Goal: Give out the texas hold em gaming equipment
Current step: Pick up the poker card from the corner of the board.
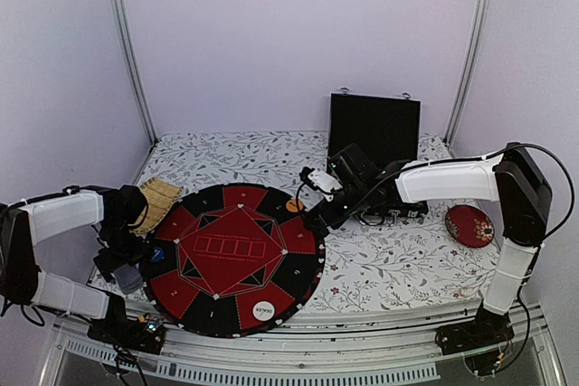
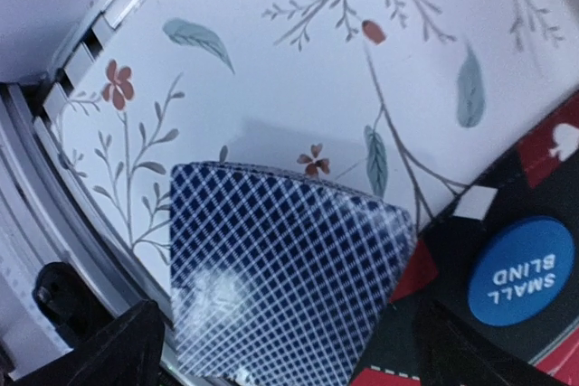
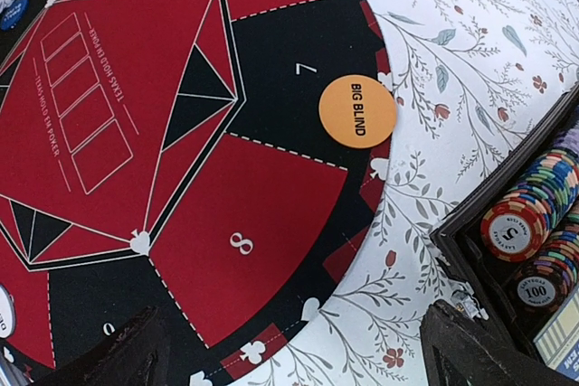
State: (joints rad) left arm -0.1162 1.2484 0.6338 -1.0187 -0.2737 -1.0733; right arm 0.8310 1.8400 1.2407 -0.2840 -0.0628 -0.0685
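Observation:
A deck of playing cards (image 2: 280, 277) lies back up on the flowered cloth by the mat's left edge. My left gripper (image 2: 289, 354) hangs open just over it, one finger (image 2: 99, 350) on each side and clear of the cards. In the top view the deck (image 1: 129, 277) shows grey under that gripper (image 1: 125, 264). The blue "SMALL BLIND" disc (image 2: 520, 270) sits on the round poker mat (image 1: 235, 259). My right gripper (image 3: 303, 359) is open and empty above the mat's right rim, near the orange "BIG BLIND" disc (image 3: 357, 111). The white DEALER disc (image 1: 262, 311) rests at the mat's near edge.
An open black case (image 1: 375, 133) stands behind the right arm, its tray holding stacks of chips (image 3: 534, 223). A red round pouch (image 1: 470, 225) lies at the right. A straw-coloured bundle (image 1: 160, 199) sits at the mat's far left. Metal posts (image 1: 127, 42) frame the table.

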